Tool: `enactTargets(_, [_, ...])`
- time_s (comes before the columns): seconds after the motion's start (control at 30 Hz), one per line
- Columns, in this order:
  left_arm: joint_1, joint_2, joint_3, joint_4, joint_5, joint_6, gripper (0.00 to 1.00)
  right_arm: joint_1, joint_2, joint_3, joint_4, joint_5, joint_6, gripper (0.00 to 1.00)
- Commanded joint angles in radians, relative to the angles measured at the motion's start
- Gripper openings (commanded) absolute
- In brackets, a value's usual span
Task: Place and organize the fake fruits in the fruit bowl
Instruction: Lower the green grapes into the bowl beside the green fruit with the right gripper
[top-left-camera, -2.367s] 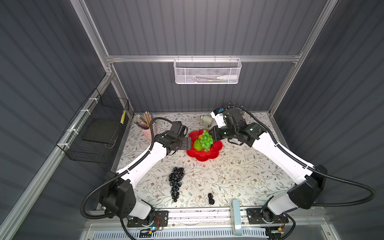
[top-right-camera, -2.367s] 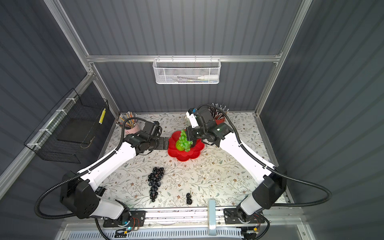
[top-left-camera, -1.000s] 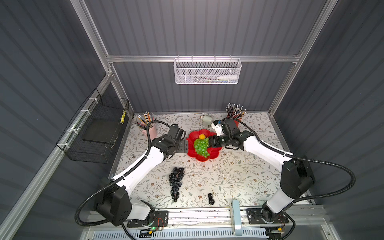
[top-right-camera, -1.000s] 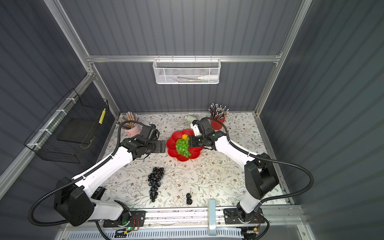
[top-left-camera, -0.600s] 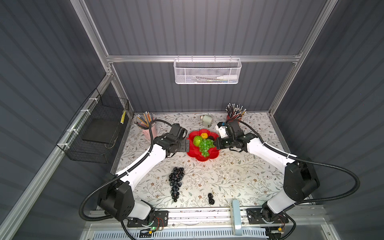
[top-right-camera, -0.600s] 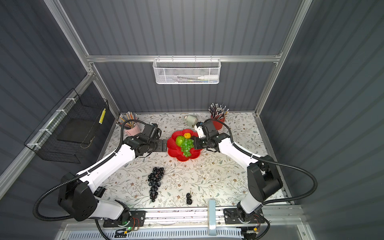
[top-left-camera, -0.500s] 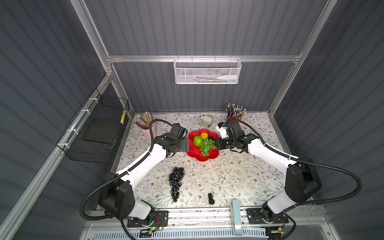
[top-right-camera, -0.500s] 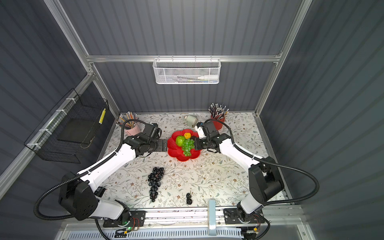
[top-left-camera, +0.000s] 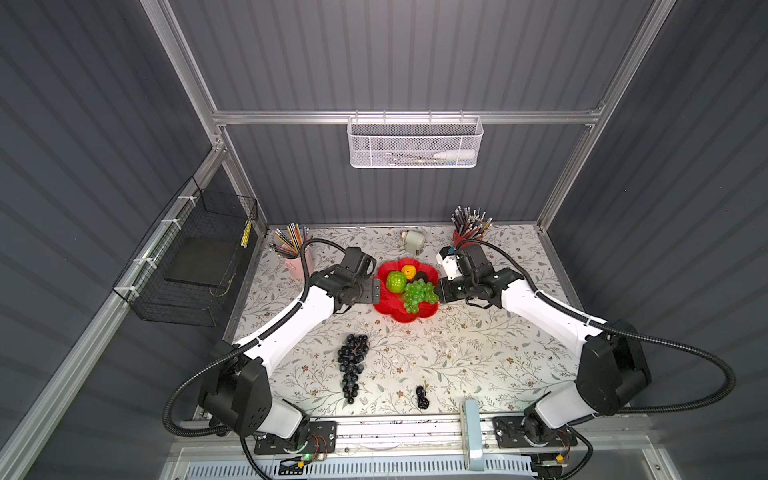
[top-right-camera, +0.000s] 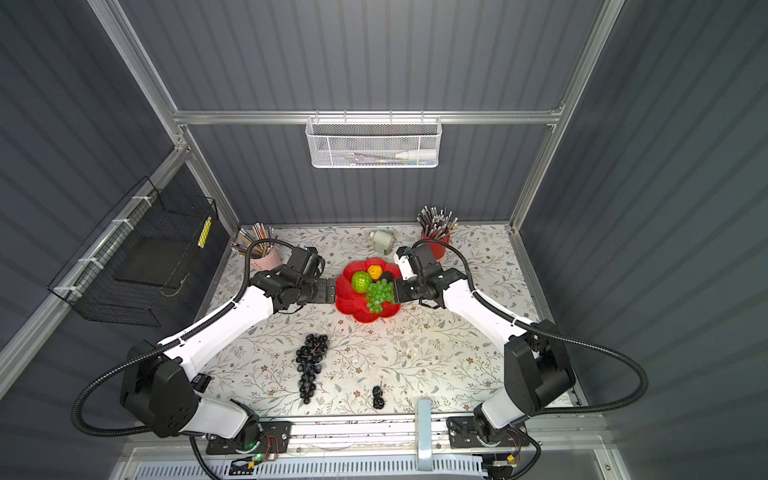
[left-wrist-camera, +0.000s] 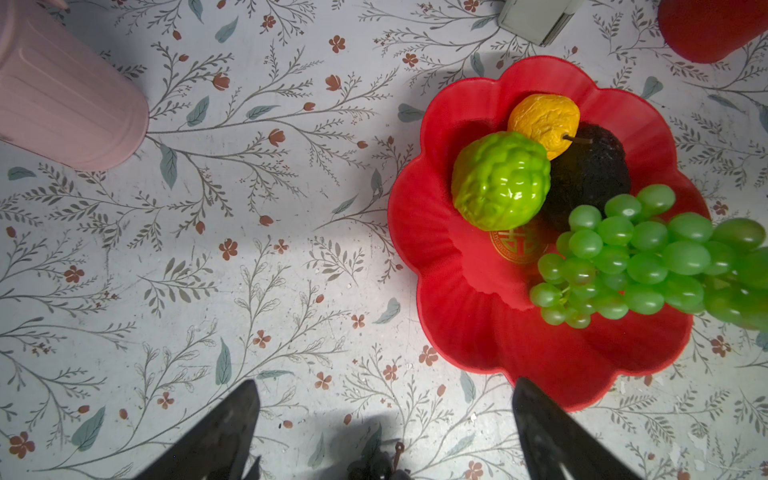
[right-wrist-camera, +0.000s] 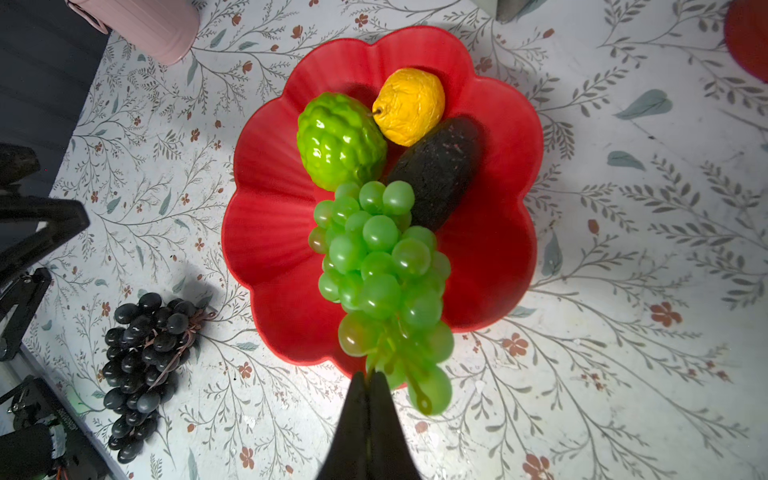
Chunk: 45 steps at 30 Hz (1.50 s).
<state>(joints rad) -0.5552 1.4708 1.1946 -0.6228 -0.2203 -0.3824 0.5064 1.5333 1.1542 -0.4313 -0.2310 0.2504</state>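
So, what was the load status? (Operator)

Three fruits lay in the fruit bowl (top-left-camera: 387, 309), at the centre of both top views: the lime-green knobbly ball (top-left-camera: 396, 281), the small yellow pear-like fruit (top-left-camera: 409, 271) and the dark bumpy oval (top-left-camera: 423, 276), all touching. The right pincer (right-wrist-camera: 368, 378), pressed together, pinched the stem end of the translucent green grape bunch (right-wrist-camera: 374, 266). The bunch stretched over the bowl's right petals and past the rim. Whether it rested on the dish could not be told. (Technician)

And what was left? (Operator)

By my judgement, release of that bunch, then two pickups: the long black-purple grape bunch (top-left-camera: 352, 365), below the bowl on the worktop (top-left-camera: 478, 345), and the tiny black cluster (top-left-camera: 422, 397), near the worktop's bottom edge. Roughly half done. (Technician)

Clearances? (Operator)

The left pincer (left-wrist-camera: 384, 384) stood spread and empty, just beside the bowl's left rim. Bare red floor showed at the bowl's lower left. The worktop between bowl and dark bunch was open. The red pencil cup (top-left-camera: 463, 237) stood close above the right wrist, a possible snag. (Technician)
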Motion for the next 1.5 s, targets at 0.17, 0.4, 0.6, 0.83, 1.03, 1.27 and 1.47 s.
enactTargets(0.17, [0.003, 0.008, 0.020, 0.008, 0.009, -0.010, 0.95, 0.064, 0.045, 0.207, -0.199, -0.088, -0.044, 0.00])
enactTargets(0.4, [0.004, -0.027, -0.004, 0.010, -0.018, -0.015, 0.95, 0.087, 0.092, 0.337, -0.257, -0.151, 0.024, 0.00])
enactTargets(0.6, [0.003, -0.039, -0.016, 0.017, -0.021, -0.018, 0.95, 0.086, 0.129, 0.405, -0.221, -0.231, 0.088, 0.00])
enactTargets(0.83, [0.003, -0.059, -0.029, 0.020, -0.036, -0.010, 0.95, 0.097, 0.177, 0.405, -0.138, -0.307, 0.151, 0.00])
enactTargets(1.03, [0.004, -0.065, -0.036, 0.027, -0.039, -0.009, 0.95, 0.120, 0.218, 0.430, -0.116, -0.317, 0.155, 0.00])
enactTargets(1.27, [0.003, -0.082, -0.052, 0.029, -0.048, -0.009, 0.95, 0.132, 0.243, 0.441, -0.059, -0.322, 0.188, 0.00])
enactTargets(1.47, [0.003, -0.088, -0.061, 0.031, -0.048, -0.012, 0.95, 0.132, 0.258, 0.425, -0.001, -0.334, 0.225, 0.00])
